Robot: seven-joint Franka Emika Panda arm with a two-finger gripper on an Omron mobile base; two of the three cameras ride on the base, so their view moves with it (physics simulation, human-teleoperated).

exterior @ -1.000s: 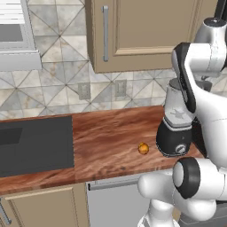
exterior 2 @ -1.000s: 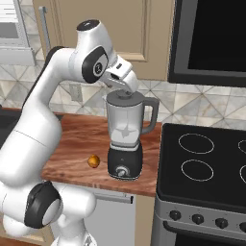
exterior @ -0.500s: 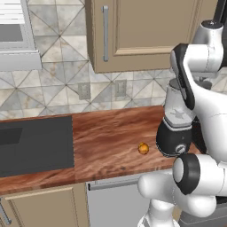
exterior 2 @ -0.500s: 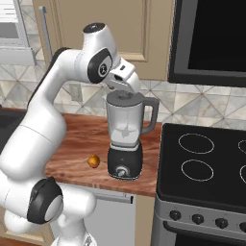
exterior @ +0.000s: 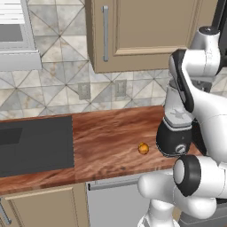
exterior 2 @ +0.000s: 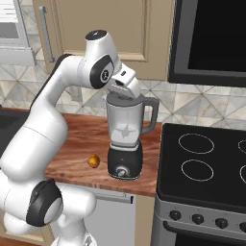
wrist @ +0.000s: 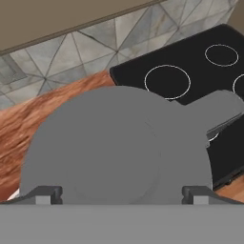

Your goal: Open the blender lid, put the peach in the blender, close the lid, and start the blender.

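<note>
The blender (exterior 2: 125,162) stands on the wooden counter beside the stove, black base under a clear jar (exterior 2: 126,126) with a dark handle. Its dark grey lid (exterior 2: 132,99) sits on the jar top. In the hand view the lid (wrist: 114,143) lies just below the hand, with the handle (wrist: 219,112) jutting right. My gripper (exterior 2: 123,95) hovers right over the lid, open, its fingertips (wrist: 45,193) spread wide with nothing between them. The peach (exterior 2: 93,161) lies on the counter left of the blender base, and the left base view shows the peach (exterior: 143,148) beside the blender base (exterior: 174,142).
A black stovetop (exterior 2: 206,158) with ring burners lies right of the blender. A dark flat panel (exterior: 35,146) is set in the counter (exterior: 111,133) at the left. Wall cabinets (exterior: 142,31) hang above, and a tiled backsplash stands behind.
The hand has come down and slightly right, closer to the blender lid. The peach and blender have not moved.
</note>
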